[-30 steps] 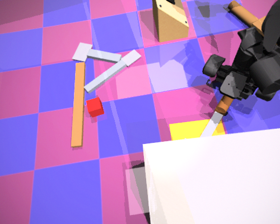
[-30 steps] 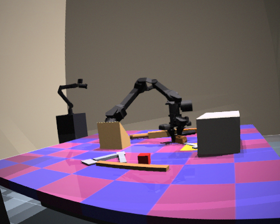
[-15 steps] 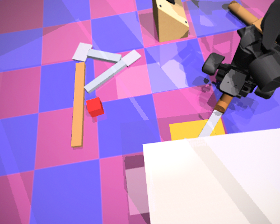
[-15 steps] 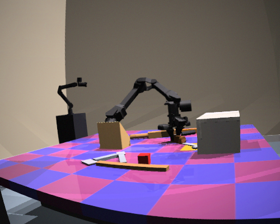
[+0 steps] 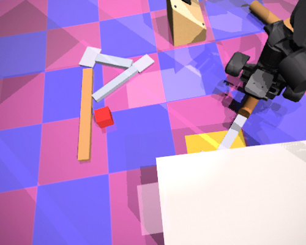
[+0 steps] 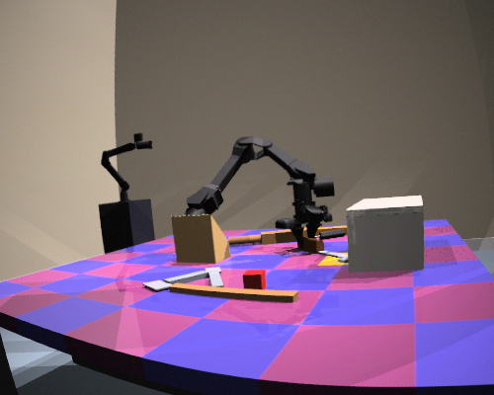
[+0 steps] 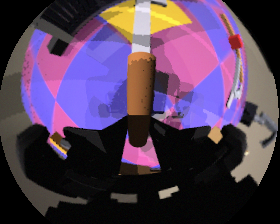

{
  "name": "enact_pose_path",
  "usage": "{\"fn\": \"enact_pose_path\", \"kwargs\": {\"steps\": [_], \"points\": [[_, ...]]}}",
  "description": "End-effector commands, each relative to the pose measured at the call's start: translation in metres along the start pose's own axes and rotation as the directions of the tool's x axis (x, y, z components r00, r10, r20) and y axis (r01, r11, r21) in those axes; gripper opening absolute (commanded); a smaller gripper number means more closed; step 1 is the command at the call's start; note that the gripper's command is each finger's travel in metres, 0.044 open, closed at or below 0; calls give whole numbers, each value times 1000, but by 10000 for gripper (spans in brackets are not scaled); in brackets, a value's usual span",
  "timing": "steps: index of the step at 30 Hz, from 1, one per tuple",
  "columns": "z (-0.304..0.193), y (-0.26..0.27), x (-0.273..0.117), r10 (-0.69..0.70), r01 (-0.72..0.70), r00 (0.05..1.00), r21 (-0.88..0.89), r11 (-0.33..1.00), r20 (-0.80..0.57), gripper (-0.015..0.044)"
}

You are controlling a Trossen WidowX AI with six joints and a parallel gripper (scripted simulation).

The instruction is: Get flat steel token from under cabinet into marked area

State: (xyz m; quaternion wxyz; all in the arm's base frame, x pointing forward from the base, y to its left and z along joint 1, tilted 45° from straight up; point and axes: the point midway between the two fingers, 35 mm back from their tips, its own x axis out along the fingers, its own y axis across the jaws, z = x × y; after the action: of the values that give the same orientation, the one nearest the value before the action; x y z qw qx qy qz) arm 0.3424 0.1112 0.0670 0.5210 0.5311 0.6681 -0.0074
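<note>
My gripper (image 5: 254, 99) (image 6: 306, 242) (image 7: 138, 118) is shut on the brown handle (image 5: 249, 105) (image 6: 314, 245) (image 7: 141, 85) of a tool, low over the table. Its pale flat blade (image 5: 233, 132) (image 6: 330, 255) (image 7: 142, 30) reaches across the yellow marked area (image 5: 199, 141) (image 6: 327, 262) (image 7: 172, 19) toward the white cabinet (image 5: 232, 196) (image 6: 385, 242). The cabinet hides the blade's far end in the top view. A small grey piece (image 7: 159, 2) shows beside the blade at the wrist view's top edge; I cannot tell whether it is tool or token. The token is not clearly visible.
A red cube (image 5: 103, 117) (image 6: 254, 279) (image 7: 235, 41) lies beside an orange bar (image 5: 85, 116) (image 6: 232, 292). Two pale bars with end plates (image 5: 114, 60) (image 5: 116, 84) lie nearby. A wooden wedge (image 5: 186, 29) (image 6: 195, 239) and another wooden-handled object (image 5: 263, 11) (image 6: 247, 240) are near the arm.
</note>
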Motion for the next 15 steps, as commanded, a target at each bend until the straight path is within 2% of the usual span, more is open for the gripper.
{"fn": "enact_pose_path", "kwargs": {"steps": [1,15], "points": [[-8,0,1,-5,5,1000,0,1000,1,0],[-28,1,1,-5,5,1000,0,1000,1,0]]}}
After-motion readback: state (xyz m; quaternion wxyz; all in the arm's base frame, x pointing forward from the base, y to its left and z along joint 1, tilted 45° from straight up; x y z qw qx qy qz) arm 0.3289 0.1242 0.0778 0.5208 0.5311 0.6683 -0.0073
